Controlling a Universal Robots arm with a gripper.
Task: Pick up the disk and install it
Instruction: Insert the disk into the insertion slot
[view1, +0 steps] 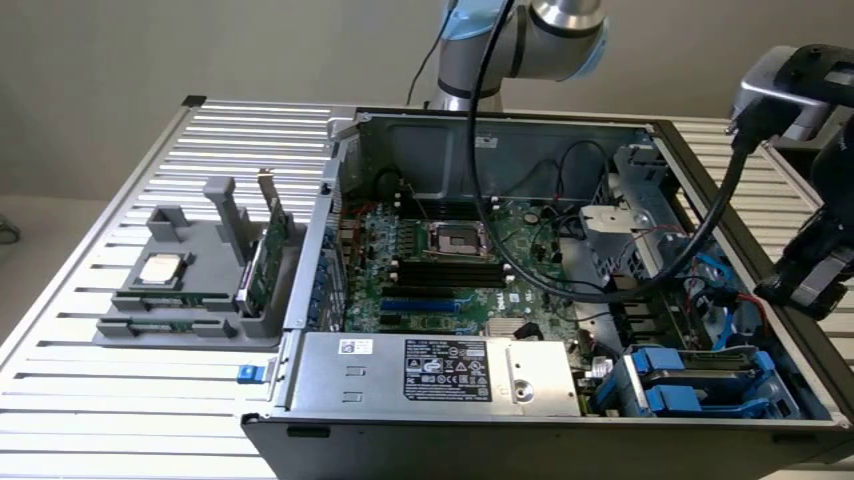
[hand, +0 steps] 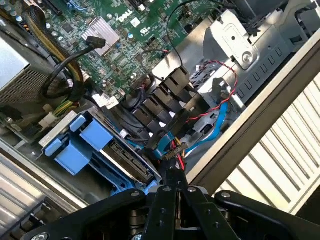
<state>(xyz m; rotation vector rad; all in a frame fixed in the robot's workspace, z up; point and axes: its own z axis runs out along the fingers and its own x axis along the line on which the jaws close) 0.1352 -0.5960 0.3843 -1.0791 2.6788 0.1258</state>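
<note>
The big computer case (view1: 534, 432) lies open on the table (view1: 120, 400), so you can see the green board (view1: 441, 270) inside. The disk (view1: 694, 380) is not in the gripper. It sits in its blue frame down in a corner of the case, near the exterior view's right, beside the big silver box (view1: 441, 370). In the wrist view the disk (hand: 127, 159) lies flat in its slot with the blue frame around it, and red and blue wires (hand: 220, 107) run close by. The gripper (view1: 803, 285) hangs just outside the case wall, near that corner. Its fingers (hand: 169, 200) are pressed together with nothing between them. So I think the picking up is done and the disk is in its place. I cannot tell if it is pushed all the way in or if any wire is plugged into it. The small chip (view1: 162, 268) and the green card (view1: 274, 250) rest in the grey holder (view1: 187, 325), well apart from the gripper.
</note>
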